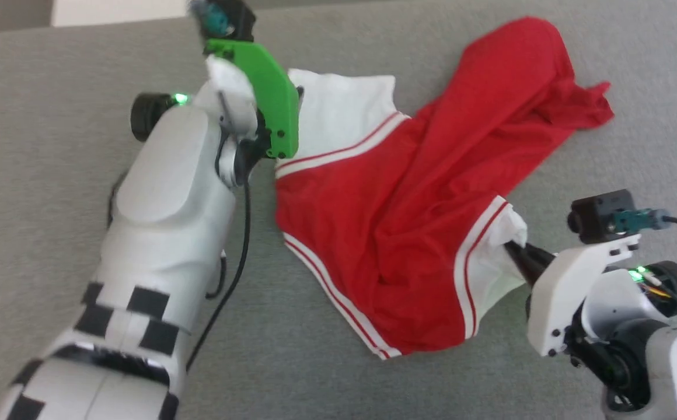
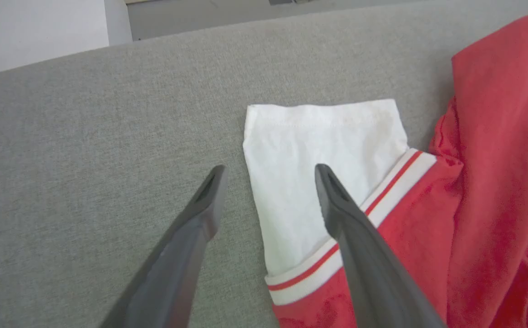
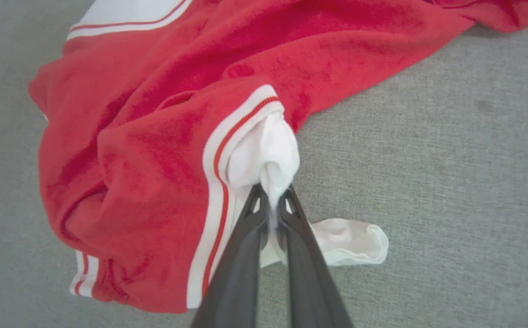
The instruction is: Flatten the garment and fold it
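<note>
Both sleeves (image 1: pixel 344 111) of the garment (image 1: pixel 408 233) were targeted: the right gripper (image 3: pixel 271 196) clamped one, probably to tug it flat; the left gripper (image 2: pixel 268 175) hovered spread wide over the other.

Bright, even light — only faint shadows under the garment (image 1: pixel 420 221) (every view slightly soft).

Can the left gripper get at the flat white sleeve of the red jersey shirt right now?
Probably yes: the left gripper is open, straddling the edge of the flat white sleeve, and nothing covers it.
</note>
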